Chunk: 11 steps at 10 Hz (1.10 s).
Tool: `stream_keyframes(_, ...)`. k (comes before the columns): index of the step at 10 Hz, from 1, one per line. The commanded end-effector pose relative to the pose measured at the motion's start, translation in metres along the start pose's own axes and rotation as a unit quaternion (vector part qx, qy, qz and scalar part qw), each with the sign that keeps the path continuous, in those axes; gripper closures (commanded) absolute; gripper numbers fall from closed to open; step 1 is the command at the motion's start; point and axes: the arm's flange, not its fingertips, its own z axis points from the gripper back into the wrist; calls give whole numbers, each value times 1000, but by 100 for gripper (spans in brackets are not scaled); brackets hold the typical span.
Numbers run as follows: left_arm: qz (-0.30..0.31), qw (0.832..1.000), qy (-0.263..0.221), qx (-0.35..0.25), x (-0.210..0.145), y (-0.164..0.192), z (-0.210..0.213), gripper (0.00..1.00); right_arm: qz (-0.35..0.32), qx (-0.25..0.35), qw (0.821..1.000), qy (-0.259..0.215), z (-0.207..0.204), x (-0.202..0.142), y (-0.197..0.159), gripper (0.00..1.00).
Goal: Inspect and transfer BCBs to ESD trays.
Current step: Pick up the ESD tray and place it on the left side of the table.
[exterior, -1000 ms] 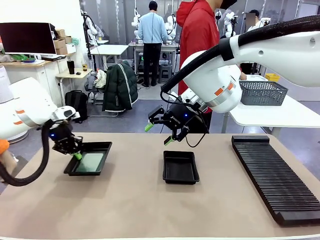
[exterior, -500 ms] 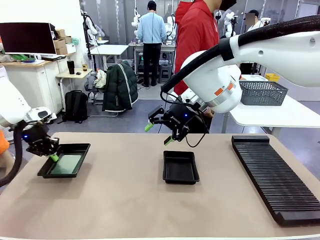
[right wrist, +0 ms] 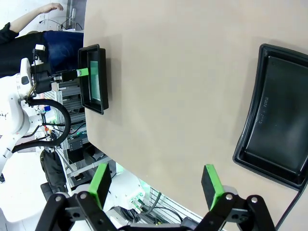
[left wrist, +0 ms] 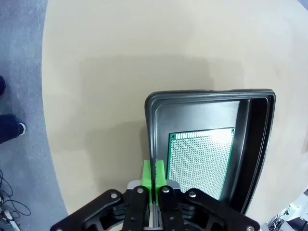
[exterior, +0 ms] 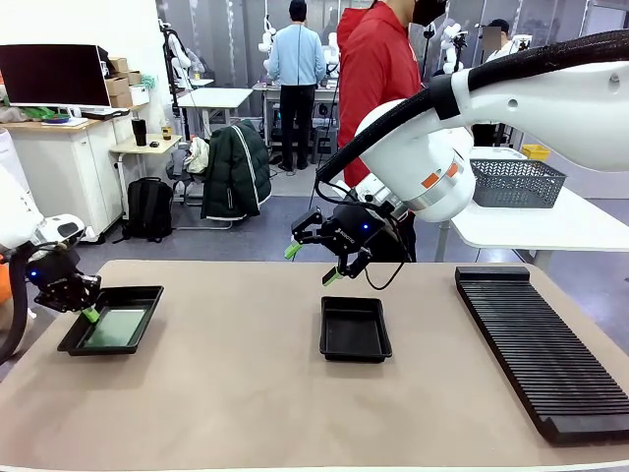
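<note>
Left gripper (left wrist: 154, 166) clamped on rim of loaded ESD tray (left wrist: 207, 94); BCB (left wrist: 199, 161) just beside its pads (left wrist: 147, 172), long axis running ahead. Right gripper (exterior: 312, 265) open, empty tray (exterior: 355, 332) just below.

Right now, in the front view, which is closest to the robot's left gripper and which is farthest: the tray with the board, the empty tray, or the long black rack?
1. The left tray, holding the board: the left gripper pinches its rim.
2. The empty tray, in the table's middle.
3. The long black rack, far over on the right.
</note>
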Motion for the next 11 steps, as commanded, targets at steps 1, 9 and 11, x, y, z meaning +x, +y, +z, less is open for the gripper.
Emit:
stream_keyframes(1,-11,1000,-4,15,-4,1,-13,97,-7,-9,1000,-4,0,-1,2,0)
stream_keyframes(9,1,1000,2,10,-4,2,-20,97,-7,-9,1000,-4,0,-1,2,0)
stream_keyframes(11,1,1000,2,10,-4,2,-20,97,-7,-9,1000,-4,0,-1,2,0)
